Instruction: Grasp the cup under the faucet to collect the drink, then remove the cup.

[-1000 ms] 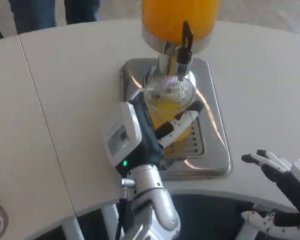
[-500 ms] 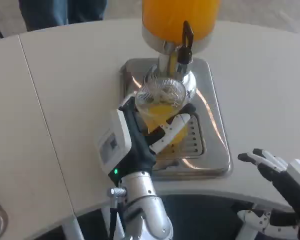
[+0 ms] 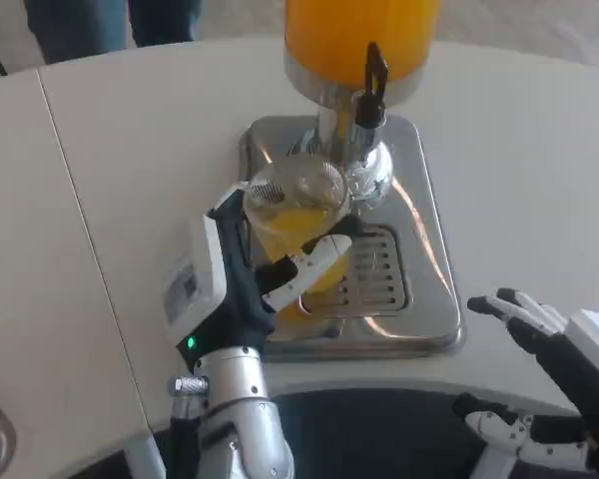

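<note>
Head view: the left hand (image 3: 242, 289), its fingers (image 3: 309, 267) wrapped around the clear cup (image 3: 292, 235), has drawn the cup away from under the faucet (image 3: 364, 105) of the orange drink dispenser (image 3: 359, 40). Over the last second the cup has slid toward the robot's left and nearer to it, and now sits above the left edge of the steel drip tray (image 3: 419, 249), partly filled with orange drink. Collection looks finished and removal is under way; the cup must stay upright to avoid a spill. The right hand (image 3: 549, 344) waits at the table (image 3: 130, 170) edge, fingers spread and holding nothing.
</note>
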You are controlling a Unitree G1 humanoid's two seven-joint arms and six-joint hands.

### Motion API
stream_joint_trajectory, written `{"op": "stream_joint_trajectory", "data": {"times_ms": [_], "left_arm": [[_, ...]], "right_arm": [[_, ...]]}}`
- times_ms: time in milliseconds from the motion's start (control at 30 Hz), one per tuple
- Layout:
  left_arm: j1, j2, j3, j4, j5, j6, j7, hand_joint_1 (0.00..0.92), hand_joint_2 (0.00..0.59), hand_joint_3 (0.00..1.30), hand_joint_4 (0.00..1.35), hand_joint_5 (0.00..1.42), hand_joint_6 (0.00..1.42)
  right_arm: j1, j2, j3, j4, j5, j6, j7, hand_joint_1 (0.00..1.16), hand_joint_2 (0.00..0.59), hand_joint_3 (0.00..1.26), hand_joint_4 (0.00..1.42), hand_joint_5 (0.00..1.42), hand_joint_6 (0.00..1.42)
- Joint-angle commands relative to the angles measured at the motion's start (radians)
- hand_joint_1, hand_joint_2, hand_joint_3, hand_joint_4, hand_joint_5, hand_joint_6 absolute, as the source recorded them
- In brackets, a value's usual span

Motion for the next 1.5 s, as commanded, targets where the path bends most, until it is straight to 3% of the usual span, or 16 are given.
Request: {"op": "stream_joint_trajectory", "data": {"times_ms": [33,233,500,667,1133,1367,1500], "left_arm": [[0.022,0.026,0.003,-0.042,0.029,-0.072,-0.022,0.479,0.112,0.99,1.21,1.42,1.42],[0.045,0.045,0.013,-0.085,0.037,-0.094,-0.05,0.479,0.112,0.99,1.22,1.42,1.42],[0.076,0.128,0.045,-0.182,0.035,-0.152,-0.132,0.472,0.108,1.0,1.22,1.42,1.42],[0.123,0.184,0.067,-0.251,0.029,-0.19,-0.192,0.471,0.109,1.0,1.22,1.42,1.42],[0.292,0.292,0.155,-0.472,-0.005,-0.293,-0.375,0.471,0.109,1.01,1.22,1.42,1.42],[0.443,0.321,0.218,-0.665,-0.055,-0.329,-0.489,0.471,0.109,1.01,1.22,1.42,1.42],[0.501,0.322,0.252,-0.738,-0.077,-0.344,-0.538,0.471,0.109,1.01,1.22,1.42,1.42]], "right_arm": [[-0.009,0.0,0.006,0.013,0.005,0.007,-0.013,0.7,0.375,0.11,0.0,0.0,0.0],[-0.023,-0.01,0.022,0.019,-0.013,-0.004,-0.022,0.7,0.373,0.11,0.0,0.0,0.0],[-0.055,-0.025,0.019,0.026,-0.026,-0.012,-0.03,0.68,0.382,0.1,0.0,0.0,0.0],[-0.085,-0.057,0.019,0.03,-0.03,-0.028,-0.016,0.68,0.381,0.09,0.0,0.0,0.0],[-0.149,-0.101,0.061,0.027,-0.074,-0.033,0.006,0.65,0.402,0.07,0.0,0.0,0.0],[-0.171,-0.057,0.164,0.034,-0.151,-0.04,-0.005,0.64,0.408,0.07,0.0,0.0,0.0],[-0.173,-0.034,0.196,0.035,-0.182,-0.044,-0.002,0.64,0.409,0.07,0.0,0.0,0.0]]}}
